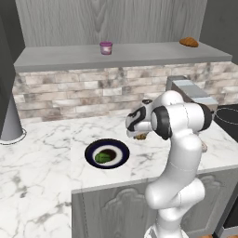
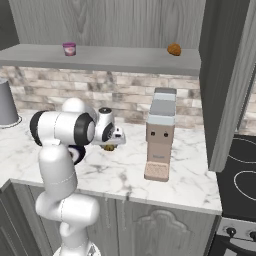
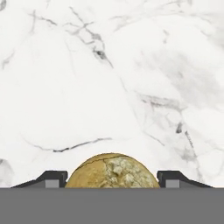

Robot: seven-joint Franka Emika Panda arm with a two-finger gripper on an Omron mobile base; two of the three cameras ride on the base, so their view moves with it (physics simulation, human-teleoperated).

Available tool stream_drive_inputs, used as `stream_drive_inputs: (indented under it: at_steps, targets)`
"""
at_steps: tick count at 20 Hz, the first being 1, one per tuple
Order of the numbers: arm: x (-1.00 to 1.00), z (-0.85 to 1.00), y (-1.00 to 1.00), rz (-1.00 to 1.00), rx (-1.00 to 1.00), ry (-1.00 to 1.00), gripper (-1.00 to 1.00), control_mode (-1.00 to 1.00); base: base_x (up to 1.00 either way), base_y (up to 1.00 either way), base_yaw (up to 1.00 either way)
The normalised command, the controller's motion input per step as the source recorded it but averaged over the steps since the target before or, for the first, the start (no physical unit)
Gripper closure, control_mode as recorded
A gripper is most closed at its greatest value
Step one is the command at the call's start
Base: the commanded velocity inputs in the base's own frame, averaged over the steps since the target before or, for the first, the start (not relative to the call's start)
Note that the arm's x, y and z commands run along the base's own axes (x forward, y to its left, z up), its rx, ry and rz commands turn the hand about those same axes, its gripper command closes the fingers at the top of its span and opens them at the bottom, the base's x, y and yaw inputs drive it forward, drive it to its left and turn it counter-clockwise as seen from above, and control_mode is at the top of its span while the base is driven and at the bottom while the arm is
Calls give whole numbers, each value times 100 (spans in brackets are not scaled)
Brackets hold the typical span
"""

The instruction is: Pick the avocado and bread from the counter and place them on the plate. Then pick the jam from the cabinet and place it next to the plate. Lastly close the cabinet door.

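Even, bright, shadowless rendered light falls on the white grey-veined marble counter (image 1: 46, 162), without glare. Edges look slightly soft and coarse; the near round yellowish-brown bread (image 3: 112, 171) stays sharp.

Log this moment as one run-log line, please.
avocado: on plate | bread: between end effector fingertips, grip unconfirmed | jam: on cabinet shelf

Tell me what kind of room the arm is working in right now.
A rendered kitchen, by the look of it: a white marble counter backed by a brick-pattern wall, a stovetop at the counter's end, and an open upper cabinet shelf holding the jam. A plate sits on the counter.
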Motion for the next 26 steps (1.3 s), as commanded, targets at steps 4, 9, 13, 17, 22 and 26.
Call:
stream_drive_inputs:
  at_steps: [4,9,13,17,22,26]
  targets:
    - [-30,31,-25,0,12,0,100,-100,0,0,0]
    - [-46,77,-9,0,20,1,100,-100,0,0,0]
    - [-36,67,14,4,8,4,100,-100,0,0,0]
    - [-38,40,46,7,0,17,100,-100,0,0,0]
    - [-53,6,72,7,-3,21,100,-100,0,0,0]
    - [-42,0,67,4,-5,15,100,-100,0,0,0]
